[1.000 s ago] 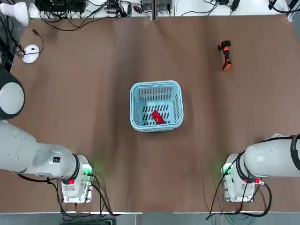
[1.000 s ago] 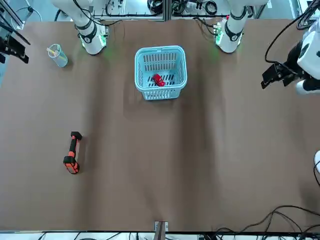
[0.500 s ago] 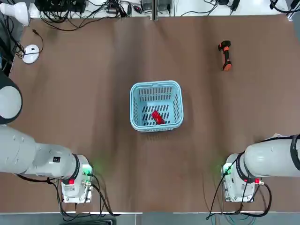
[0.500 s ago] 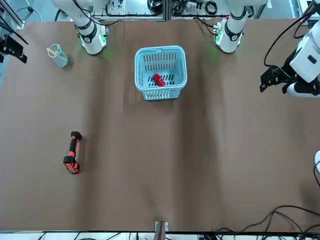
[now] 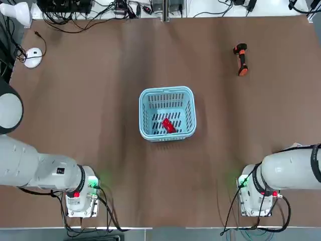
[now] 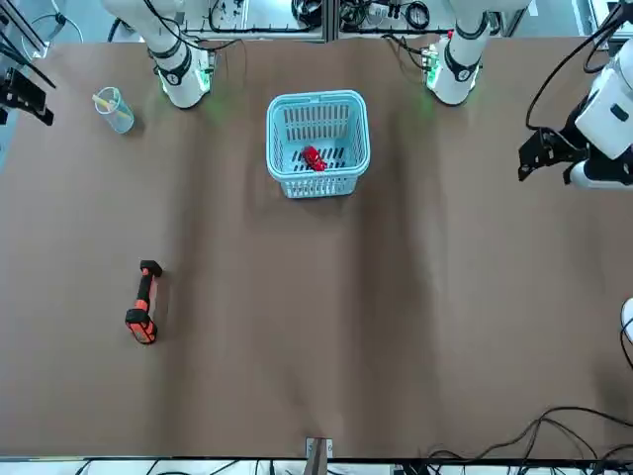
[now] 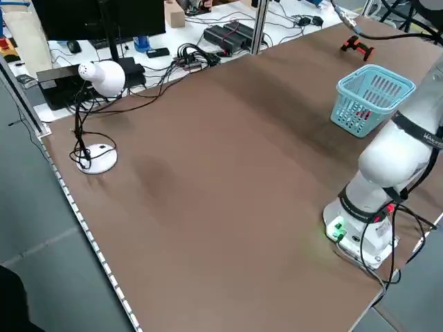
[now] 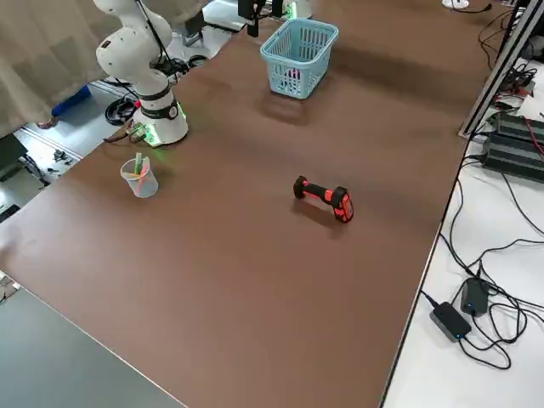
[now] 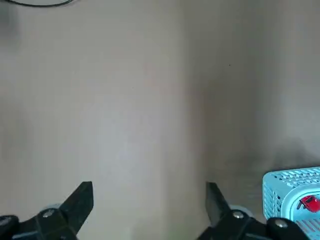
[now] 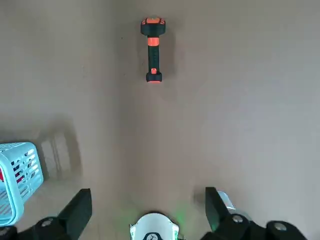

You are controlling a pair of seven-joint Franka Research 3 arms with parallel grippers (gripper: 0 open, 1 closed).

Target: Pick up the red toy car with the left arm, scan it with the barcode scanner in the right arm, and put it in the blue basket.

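Observation:
The red toy car (image 5: 168, 125) lies inside the blue basket (image 5: 165, 91) at mid-table, and it shows through the basket's open top in the left wrist view as the car (image 9: 309, 202). The barcode scanner (image 5: 242, 59) lies on its side on the table at the far right, apart from both arms. My left gripper (image 9: 147, 197) hangs open and empty above bare table at the left edge, well away from the basket. My right gripper (image 10: 146, 202) is open and empty too, held high over its own base, with the scanner (image 10: 152, 47) far ahead of it.
A clear plastic cup (image 6: 112, 107) stands near the right arm's base. A white lamp base (image 5: 33, 56) sits at the far left corner, with cables along the far edge. Brown table surface (image 5: 100, 75) spreads around the basket.
The left arm has shifted slightly at the table's left edge. The car, the basket and the scanner have not moved.

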